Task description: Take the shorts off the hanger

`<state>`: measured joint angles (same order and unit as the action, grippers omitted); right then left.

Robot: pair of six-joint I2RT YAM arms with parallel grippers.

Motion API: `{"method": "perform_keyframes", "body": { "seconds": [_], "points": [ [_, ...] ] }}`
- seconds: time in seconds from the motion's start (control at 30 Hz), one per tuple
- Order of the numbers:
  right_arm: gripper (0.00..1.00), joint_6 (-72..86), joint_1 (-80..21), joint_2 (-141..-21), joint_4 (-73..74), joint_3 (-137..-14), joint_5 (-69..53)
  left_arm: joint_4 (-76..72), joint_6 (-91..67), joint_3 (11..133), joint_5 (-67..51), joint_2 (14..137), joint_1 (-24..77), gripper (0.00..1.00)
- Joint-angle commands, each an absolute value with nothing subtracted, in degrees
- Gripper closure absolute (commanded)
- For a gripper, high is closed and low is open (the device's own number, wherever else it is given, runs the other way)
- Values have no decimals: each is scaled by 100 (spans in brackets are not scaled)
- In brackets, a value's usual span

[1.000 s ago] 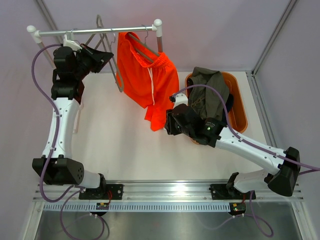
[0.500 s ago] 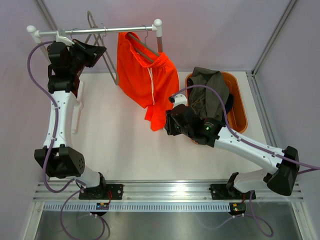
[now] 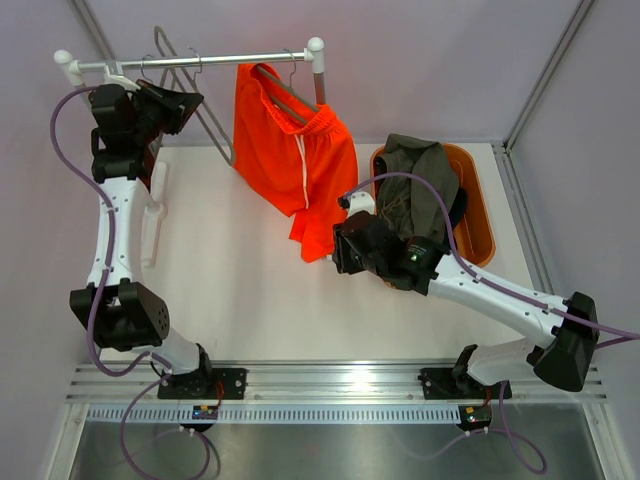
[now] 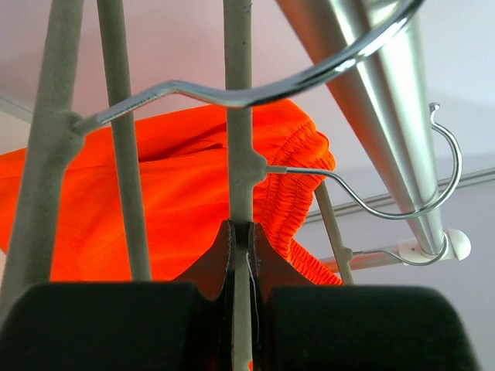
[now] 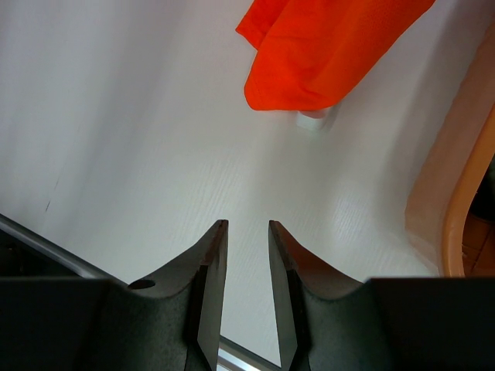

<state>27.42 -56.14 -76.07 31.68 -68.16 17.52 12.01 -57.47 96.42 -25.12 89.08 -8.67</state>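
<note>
I count the olive-grey shorts [image 3: 420, 185] off, the orange shorts [image 3: 290, 150] still hung ahead of my parted, empty right gripper [image 5: 247, 228]; my left gripper [image 4: 241, 232] clamps a bare hanger [image 4: 237, 93]

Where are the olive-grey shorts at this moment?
In the top view, the olive-grey shorts lie on the right side, draped in the orange basket, just right of the hanging orange shorts.

White-shelled left arm [image 3: 120, 240] and right arm [image 3: 495, 292], black joint housings, purple cables [image 3: 54, 130] looping alongside. Tiny green light [image 3: 415, 257] on the right wrist block. Dark tapered fingers [image 5: 207, 270], brownish inner faces. Black bases [image 3: 205, 382].
</note>
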Motion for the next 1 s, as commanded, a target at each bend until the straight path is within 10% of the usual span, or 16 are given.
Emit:
{"method": "perform_keyframes", "body": {
  "seconds": [0.0, 0.97],
  "points": [
    [64, 2795, -5651, -7515, 3155, -6794, 1969, 870, -5783, 9958, -2698, 8895, -932, 99],
    [60, 2769, -5660, -7084, 3331, -6899, 2118, 1089, -4905, 8719, -2303, 7428, -774, 53]
  ]
}}
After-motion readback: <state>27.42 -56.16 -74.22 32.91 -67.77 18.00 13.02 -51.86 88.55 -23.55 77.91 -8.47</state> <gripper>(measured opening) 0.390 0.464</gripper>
